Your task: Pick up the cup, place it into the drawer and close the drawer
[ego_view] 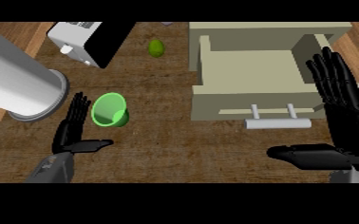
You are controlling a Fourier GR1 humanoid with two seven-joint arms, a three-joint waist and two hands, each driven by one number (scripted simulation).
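A green cup (110,109) stands upright on the wooden counter at the left, its mouth facing up toward me. My left hand (72,129) is open just left of it, fingers straight and close to the cup's rim, thumb pointing right below the cup. The beige drawer (252,71) stands pulled open at the upper right, its inside bare, with a pale bar handle (278,123) on its front. My right hand (338,118) is open at the right edge, fingers straight alongside the drawer's right wall, thumb stretched left below the handle.
A large grey cylinder (28,85) lies at the far left next to my left hand. A white and black appliance (88,40) stands at the back left. A small green fruit (156,48) rests on the counter between the appliance and the drawer.
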